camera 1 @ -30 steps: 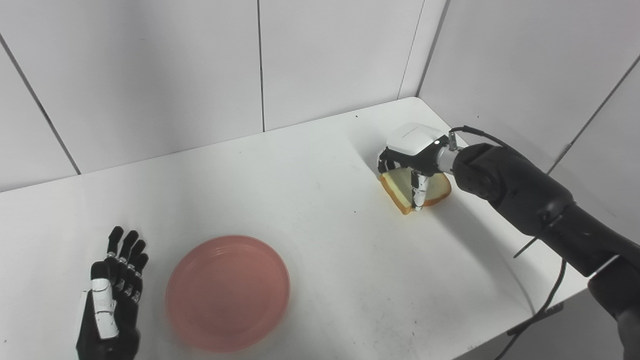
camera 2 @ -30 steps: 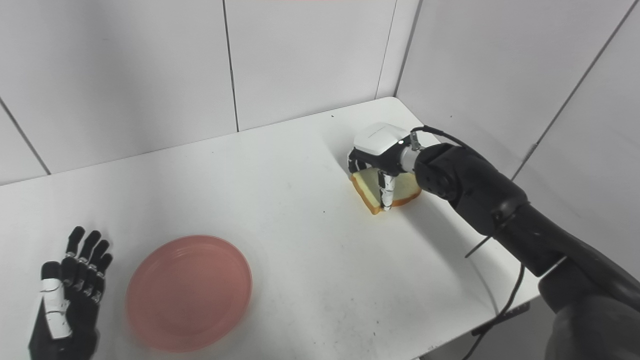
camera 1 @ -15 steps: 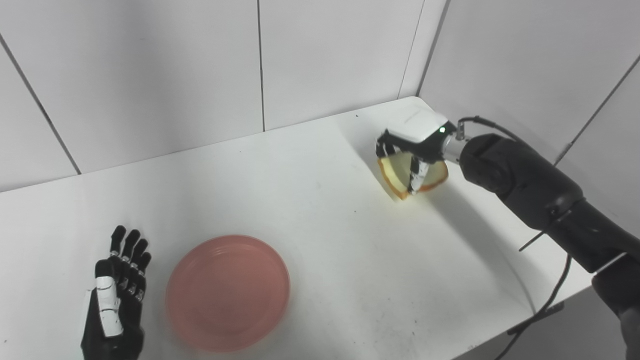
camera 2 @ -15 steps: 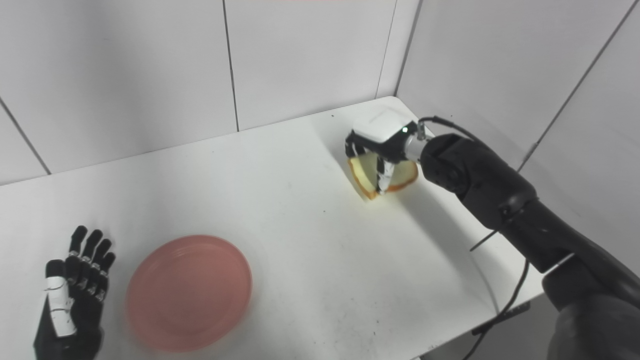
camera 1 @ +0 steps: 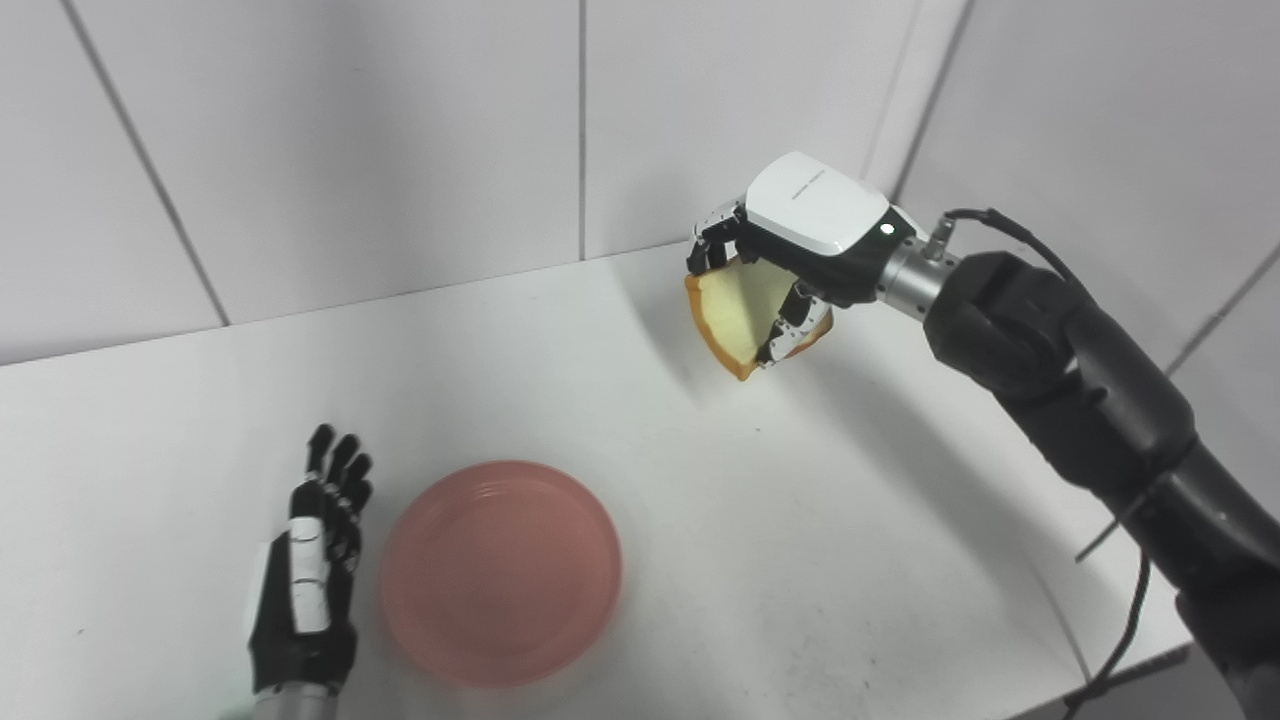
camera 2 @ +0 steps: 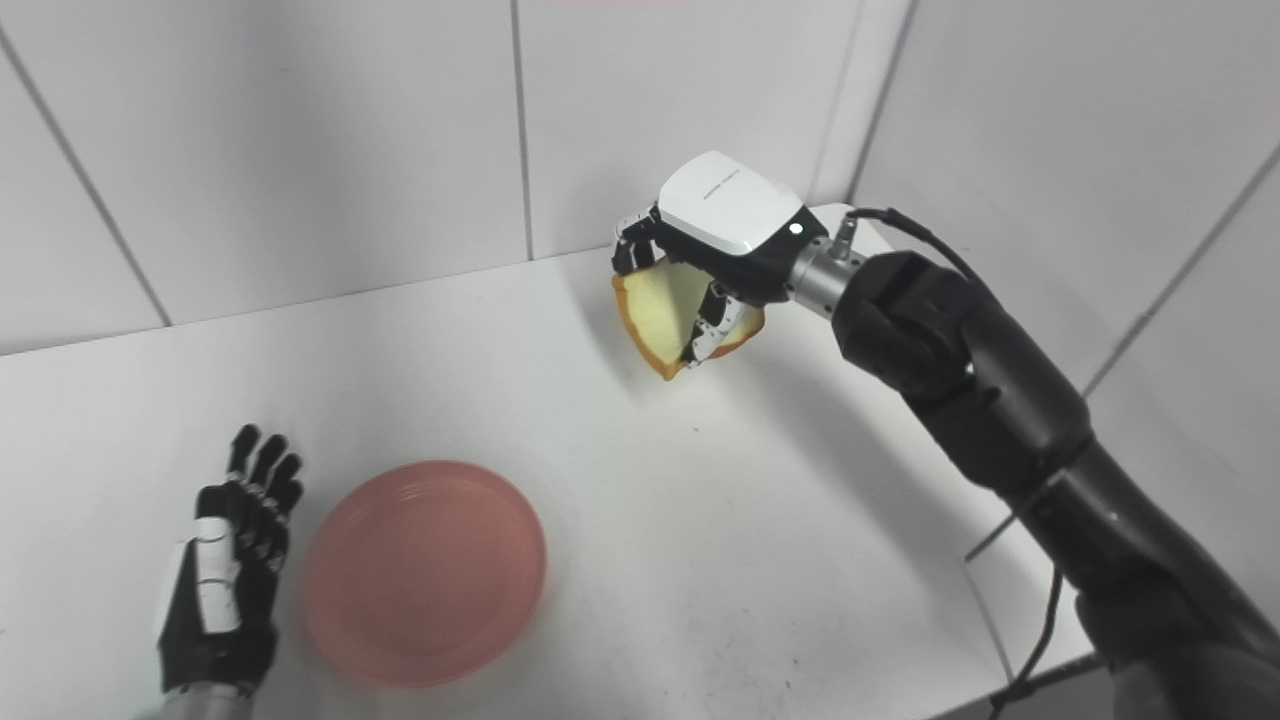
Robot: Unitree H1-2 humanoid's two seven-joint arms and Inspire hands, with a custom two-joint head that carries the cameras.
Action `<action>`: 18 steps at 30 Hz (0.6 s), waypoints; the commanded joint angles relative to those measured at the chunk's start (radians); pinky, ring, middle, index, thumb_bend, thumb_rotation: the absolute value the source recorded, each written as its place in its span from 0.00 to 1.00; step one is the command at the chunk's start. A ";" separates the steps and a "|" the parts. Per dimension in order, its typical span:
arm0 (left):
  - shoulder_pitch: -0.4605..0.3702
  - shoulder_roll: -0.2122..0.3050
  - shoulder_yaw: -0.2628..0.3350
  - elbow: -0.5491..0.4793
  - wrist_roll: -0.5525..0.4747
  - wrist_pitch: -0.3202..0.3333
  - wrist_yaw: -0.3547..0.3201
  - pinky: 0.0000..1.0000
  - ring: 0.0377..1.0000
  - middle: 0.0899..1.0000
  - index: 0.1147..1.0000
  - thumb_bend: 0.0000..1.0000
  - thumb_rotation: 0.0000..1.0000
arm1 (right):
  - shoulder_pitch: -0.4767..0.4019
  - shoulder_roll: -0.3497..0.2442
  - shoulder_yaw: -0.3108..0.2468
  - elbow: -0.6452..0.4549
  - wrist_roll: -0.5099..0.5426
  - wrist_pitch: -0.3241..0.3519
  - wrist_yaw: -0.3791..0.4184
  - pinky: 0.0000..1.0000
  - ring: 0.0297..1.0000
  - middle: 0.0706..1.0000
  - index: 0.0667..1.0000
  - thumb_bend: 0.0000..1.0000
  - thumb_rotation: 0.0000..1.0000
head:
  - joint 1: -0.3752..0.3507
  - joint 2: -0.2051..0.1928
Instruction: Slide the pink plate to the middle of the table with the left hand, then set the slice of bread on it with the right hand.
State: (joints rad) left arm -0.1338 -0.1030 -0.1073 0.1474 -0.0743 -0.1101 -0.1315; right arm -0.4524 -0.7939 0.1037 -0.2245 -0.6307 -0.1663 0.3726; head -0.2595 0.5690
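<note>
I have the slice of bread (camera 1: 738,318) up off the tabletop (camera 1: 820,520) in my right hand (camera 1: 800,240), in the upper right of centre of the frame, well clear of the surface. The fingers (camera 1: 712,232) curl over the top crust and the thumb presses from below, so the hand is closed on the slice, which hangs tilted with its pale face turned toward the camera and one corner pointing down.

The pink plate (camera 1: 500,570) sits flat in the lower left-centre of the frame, well apart from the bread. My left hand (camera 1: 305,580) rests just beside the plate's left rim with its fingers straight and close together, holding nothing; I cannot tell whether it touches the rim.

I judge the bread to be light, soft and easily crushed: a firmer squeeze would dent or tear the crumb, while a looser one could let it slip out, as it is held by two opposite edges. The crust is the stiffest part, so I would keep my hold there. The plate looks rigid and smooth, likely to skid if the slice lands hard on its rim.
</note>
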 commanded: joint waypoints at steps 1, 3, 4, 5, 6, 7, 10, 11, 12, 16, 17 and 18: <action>0.037 -0.029 -0.016 0.032 0.016 -0.010 0.019 1.00 0.98 0.97 0.96 0.69 1.00 | -0.032 0.017 -0.018 -0.047 0.028 0.013 -0.007 0.34 0.38 0.39 0.49 0.52 0.00 | 0.005 0.002; 0.039 -0.043 -0.019 0.032 0.033 -0.013 0.036 1.00 0.97 0.97 0.96 0.69 1.00 | -0.029 0.051 -0.019 -0.072 0.042 0.002 -0.008 0.32 0.37 0.38 0.49 0.52 0.00 | 0.032 0.004; 0.038 -0.051 -0.020 0.033 0.035 -0.010 0.040 1.00 0.97 0.97 0.95 0.69 1.00 | -0.034 0.072 -0.010 -0.088 0.042 -0.002 -0.002 0.32 0.37 0.38 0.49 0.52 0.00 | 0.054 0.003; 0.038 -0.056 -0.021 0.033 0.036 -0.007 0.043 1.00 0.98 0.97 0.95 0.68 1.00 | -0.037 0.087 -0.004 -0.099 0.041 -0.006 0.004 0.32 0.36 0.37 0.49 0.52 0.00 | 0.054 0.003; 0.038 -0.061 -0.023 0.034 0.034 -0.004 0.044 1.00 0.98 0.97 0.95 0.68 0.99 | -0.040 0.096 0.002 -0.107 0.037 -0.012 0.008 0.32 0.36 0.37 0.49 0.52 0.00 | 0.079 0.003; 0.036 -0.063 -0.025 0.037 0.031 -0.002 0.042 1.00 0.99 0.98 0.96 0.69 0.99 | -0.044 0.111 0.011 -0.117 0.030 -0.015 0.013 0.31 0.36 0.37 0.49 0.52 0.00 | 0.079 0.003; 0.035 -0.072 -0.034 0.041 0.025 0.004 0.038 1.00 1.00 0.99 0.97 0.69 0.99 | -0.066 0.169 0.061 -0.152 0.017 -0.021 0.037 0.31 0.36 0.38 0.50 0.52 0.00 | 0.137 0.014; 0.035 -0.074 -0.037 0.040 0.025 0.004 0.039 1.00 1.00 0.99 0.97 0.69 0.99 | -0.071 0.181 0.071 -0.160 0.016 -0.015 0.047 0.30 0.35 0.37 0.50 0.52 0.00 | 0.137 0.014; 0.036 -0.079 -0.042 0.036 0.039 0.004 0.050 1.00 1.00 1.00 0.97 0.69 1.00 | -0.082 0.201 0.093 -0.171 0.013 -0.012 0.064 0.31 0.36 0.38 0.50 0.52 0.00 | 0.170 0.018; 0.041 -0.093 -0.060 0.040 0.098 -0.028 0.093 1.00 1.00 0.99 0.97 0.72 1.00 | -0.104 0.264 0.154 -0.196 -0.011 0.005 0.127 0.36 0.42 0.40 0.49 0.52 0.00 | 0.213 0.018; 0.041 -0.096 -0.064 0.045 0.109 -0.040 0.103 1.00 1.00 0.99 0.97 0.72 1.00 | -0.108 0.278 0.168 -0.197 -0.021 0.007 0.141 0.36 0.41 0.40 0.49 0.52 0.00 | 0.220 0.019; 0.041 -0.098 -0.067 0.047 0.120 -0.044 0.112 1.00 1.00 0.98 0.97 0.72 1.00 | -0.111 0.292 0.182 -0.192 -0.034 0.003 0.150 0.32 0.37 0.38 0.49 0.52 0.00 | 0.225 0.020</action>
State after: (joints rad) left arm -0.1257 -0.1672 -0.1669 0.1671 0.0246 -0.1460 -0.0437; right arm -0.5266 -0.5049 0.2874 -0.3936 -0.6532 -0.1670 0.5187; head -0.0353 0.5906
